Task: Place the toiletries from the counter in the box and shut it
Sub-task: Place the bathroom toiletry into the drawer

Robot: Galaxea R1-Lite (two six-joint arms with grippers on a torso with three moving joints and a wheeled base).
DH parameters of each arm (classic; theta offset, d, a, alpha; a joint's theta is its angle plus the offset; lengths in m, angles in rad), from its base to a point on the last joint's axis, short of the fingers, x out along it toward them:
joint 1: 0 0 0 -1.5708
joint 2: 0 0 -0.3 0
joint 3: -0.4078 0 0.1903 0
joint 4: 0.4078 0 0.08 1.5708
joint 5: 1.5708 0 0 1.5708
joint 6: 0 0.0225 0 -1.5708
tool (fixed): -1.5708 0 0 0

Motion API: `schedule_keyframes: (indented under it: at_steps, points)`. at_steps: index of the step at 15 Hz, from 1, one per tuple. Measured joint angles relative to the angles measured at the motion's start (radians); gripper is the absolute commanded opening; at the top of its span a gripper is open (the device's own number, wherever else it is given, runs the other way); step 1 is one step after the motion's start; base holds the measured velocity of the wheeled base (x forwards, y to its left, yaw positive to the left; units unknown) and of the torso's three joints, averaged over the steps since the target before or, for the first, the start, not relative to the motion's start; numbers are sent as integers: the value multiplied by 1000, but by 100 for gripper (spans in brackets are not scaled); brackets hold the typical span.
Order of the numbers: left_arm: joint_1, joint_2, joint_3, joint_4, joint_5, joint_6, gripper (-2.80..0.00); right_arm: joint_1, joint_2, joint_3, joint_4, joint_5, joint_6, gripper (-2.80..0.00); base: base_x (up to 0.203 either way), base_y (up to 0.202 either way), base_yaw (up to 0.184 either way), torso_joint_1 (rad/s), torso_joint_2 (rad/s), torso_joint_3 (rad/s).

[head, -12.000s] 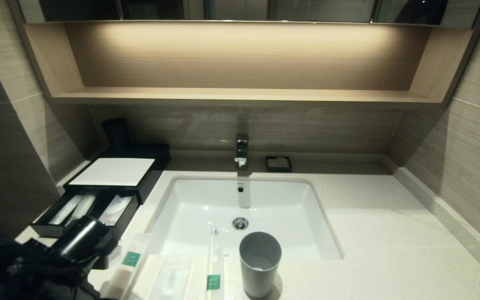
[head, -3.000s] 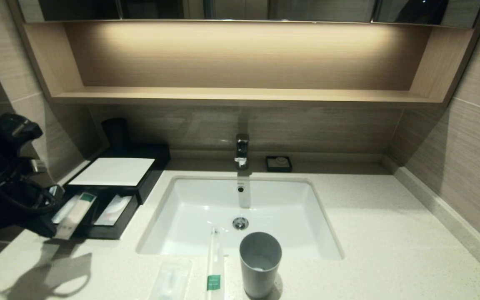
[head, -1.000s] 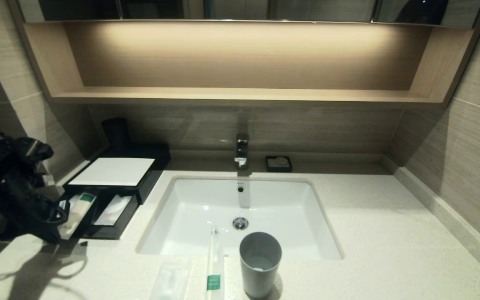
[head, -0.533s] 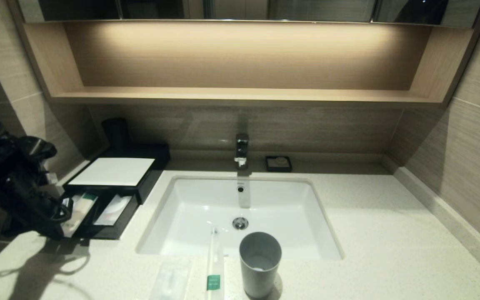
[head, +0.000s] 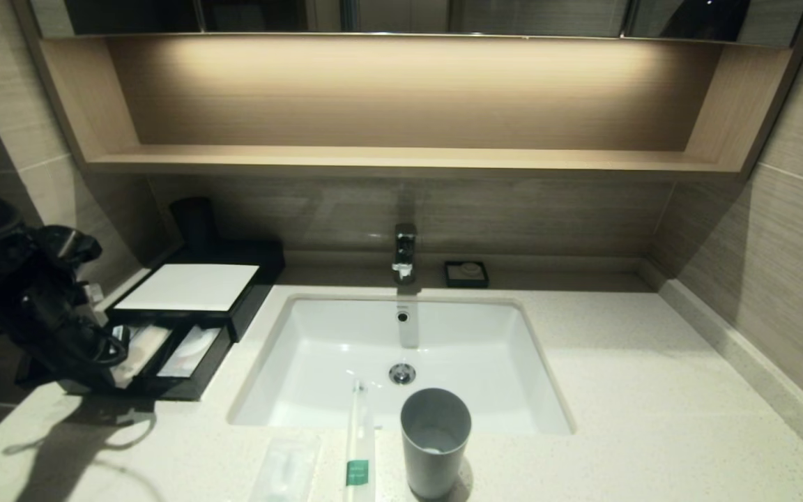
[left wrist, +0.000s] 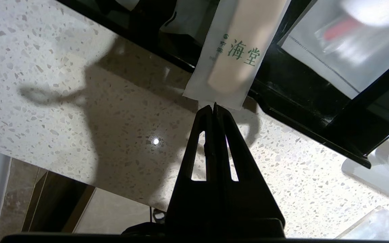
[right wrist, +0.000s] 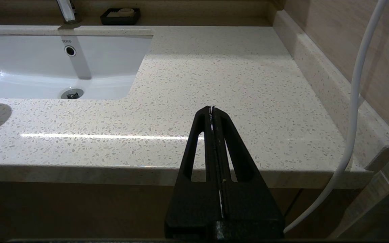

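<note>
The black box (head: 248,293) with a white top stands at the counter's (head: 652,390) back left, its drawer (head: 196,380) pulled out. One paper-wrapped stick (left wrist: 235,50) lies in the drawer's left compartment, its near end sticking out over the front wall. My left gripper (left wrist: 213,106) is shut on the edge of that end, just in front of the drawer. A second stick (head: 357,446) with a green band lies on the counter, reaching over the sink (head: 513,362) rim. The plastic packet (head: 284,470) lies left of it. My right gripper (right wrist: 212,108) hangs shut and empty off the counter's front right.
A grey cup (head: 435,443) stands right of the second stick. A flat packet (head: 191,351) fills the drawer's right compartment. At the back are the faucet (head: 405,252), a black soap dish (head: 466,274) and a dark tumbler (head: 194,223) behind the box.
My left gripper has moved toward the drawer with the stick, which has slid deeper into the left compartment. The right arm has not moved.
</note>
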Motion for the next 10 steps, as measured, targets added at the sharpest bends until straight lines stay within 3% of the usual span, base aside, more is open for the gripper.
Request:
schedule_keyframes:
  at_steps: [10]
  points:
    - [-8, 18, -8, -58, 0, -9, -280, 0, 0, 0, 0, 0, 0, -280, 0, 0, 0, 0, 0, 0]
